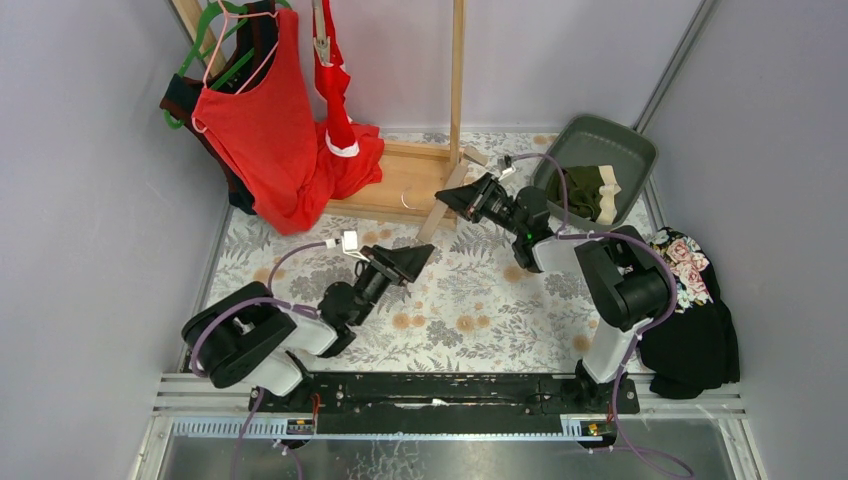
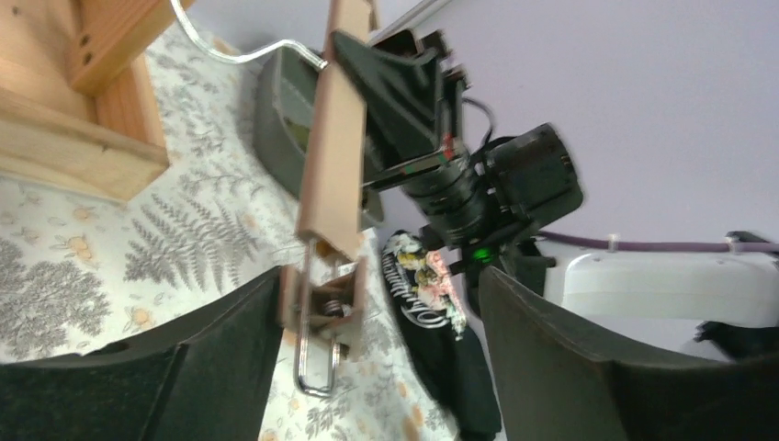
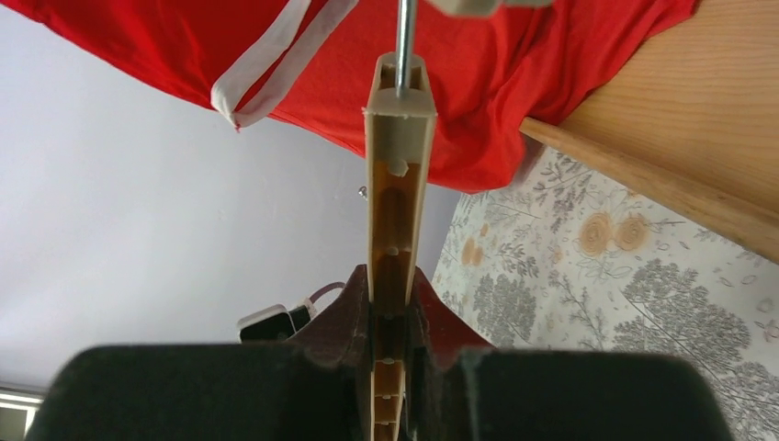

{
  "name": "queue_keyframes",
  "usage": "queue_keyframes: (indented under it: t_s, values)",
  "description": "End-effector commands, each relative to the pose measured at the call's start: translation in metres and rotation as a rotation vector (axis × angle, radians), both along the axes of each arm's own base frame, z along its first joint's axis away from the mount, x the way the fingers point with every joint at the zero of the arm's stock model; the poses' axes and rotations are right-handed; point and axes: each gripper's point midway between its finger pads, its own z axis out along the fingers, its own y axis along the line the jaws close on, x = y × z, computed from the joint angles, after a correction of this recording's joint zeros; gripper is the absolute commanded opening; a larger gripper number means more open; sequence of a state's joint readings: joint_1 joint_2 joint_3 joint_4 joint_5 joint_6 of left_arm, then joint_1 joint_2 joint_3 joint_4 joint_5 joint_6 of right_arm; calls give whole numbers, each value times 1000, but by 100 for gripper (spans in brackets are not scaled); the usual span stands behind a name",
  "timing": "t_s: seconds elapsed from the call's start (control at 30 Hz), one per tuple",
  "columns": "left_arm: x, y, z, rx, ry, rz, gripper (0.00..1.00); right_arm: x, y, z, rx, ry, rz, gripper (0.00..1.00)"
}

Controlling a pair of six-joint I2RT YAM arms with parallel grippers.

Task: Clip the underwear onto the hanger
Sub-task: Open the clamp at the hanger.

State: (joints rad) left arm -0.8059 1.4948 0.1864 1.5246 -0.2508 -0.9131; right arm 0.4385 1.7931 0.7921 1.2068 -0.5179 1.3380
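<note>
The right gripper (image 1: 452, 197) is clenched on the wooden hanger (image 1: 433, 226), pinching the bar from both sides. That shows well in the right wrist view, where the bar (image 3: 400, 184) runs straight up out of the closed fingers (image 3: 354, 312). The bar sits at a slant just in front of the wooden rack base (image 1: 395, 178), and its wire hook (image 2: 230, 53) curves over toward that base.

The left gripper (image 1: 415, 260) is released, with its fingers spread wide. In its own camera the metal clip (image 2: 321, 317) at the near end of the bar sits between the two fingers. It's right up against one finger (image 2: 230, 331) and well apart from the other one.

Neither pair of underwear is on this hanger. The red underwear (image 1: 338, 105) hangs up at the back from another clip, next to the red tank top (image 1: 262, 125). Its lower end is bunched on the rack base. The green underwear (image 1: 585, 192) is crumpled in the gray bin (image 1: 612, 128) at the far right corner, just behind the right arm.

For room, the fern-print table (image 1: 480, 305) has an open patch between the two arms and the near rail. The right side is tighter, since a black floral cloth (image 1: 692, 300) is heaped against the right wall, touching the right arm's base.
</note>
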Motion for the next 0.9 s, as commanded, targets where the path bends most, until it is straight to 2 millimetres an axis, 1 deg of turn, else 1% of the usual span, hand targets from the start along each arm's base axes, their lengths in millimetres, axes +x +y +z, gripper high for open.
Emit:
queue_keyframes:
  t_s: [0.0,0.07,0.17,0.23,0.33,0.37,0.47,0.63,0.87]
  values:
    - [-6,5,31,-46,-92,-71,79,10,-7,23,-23,-97,19,0]
    - [-7,0,30,-43,-80,-134,80,9,-8,25,-43,-115,37,0]
    - [-7,-1,29,-54,-77,-177,80,8,-9,24,-77,-124,57,0]
    - [-8,-7,27,-58,-64,-229,80,6,-8,25,-101,-133,79,0]
    - [-9,-19,25,-58,-56,-312,77,4,-7,27,-119,-145,102,0]
    - [-9,-23,23,-57,-49,-331,74,3,-6,27,-124,-144,111,0]
    - [-9,-30,15,-51,-26,-364,72,1,-5,30,-123,-153,124,0]
    - [-3,-29,2,-33,10,-357,72,-2,-5,35,-120,-169,137,0]
    - [5,-15,-8,-17,38,-339,74,-10,-6,45,-136,-205,159,0]
